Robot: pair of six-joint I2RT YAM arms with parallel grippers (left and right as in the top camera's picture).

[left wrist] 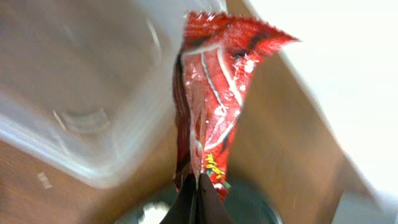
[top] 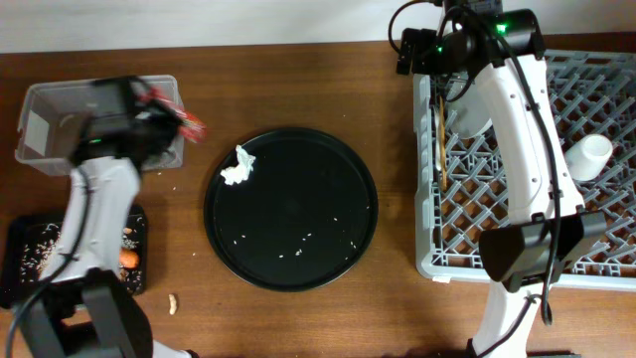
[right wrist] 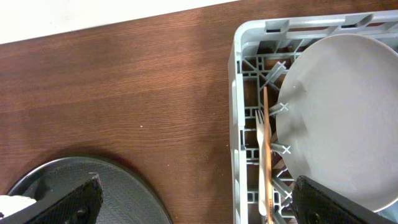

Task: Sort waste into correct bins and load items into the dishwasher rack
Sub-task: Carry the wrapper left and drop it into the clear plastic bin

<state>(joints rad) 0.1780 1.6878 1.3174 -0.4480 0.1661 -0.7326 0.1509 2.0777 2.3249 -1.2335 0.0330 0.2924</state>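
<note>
Red and shiny, the wrapper (left wrist: 211,93) is pinched at its lower end between the clenched fingertips of the left gripper (left wrist: 198,198). It is held up just beside the clear plastic box (left wrist: 74,106). From overhead it is seen at the box's right edge, though whether it is over the rim or just outside cannot be told.

Below the box on the wooden table (top: 298,80), the shallow black tray (top: 20,278) is seen with white rice (top: 45,239) and an orange carrot (top: 128,260) in it. One whitish scrap (top: 171,302) lies on the wood nearby.

On the round black tray (top: 328,179) in the middle lie a crumpled white tissue (top: 238,166) and a few more grains.

At the right, the grey dishwasher rack (top: 596,89) is loaded with a white plate (right wrist: 348,118), a white fork (right wrist: 260,155), wooden chopsticks (right wrist: 265,124) and a white cup (top: 594,156). The right gripper (right wrist: 198,199) is held over the table beside the rack's corner, with its jaws spread wide and nothing between them.
</note>
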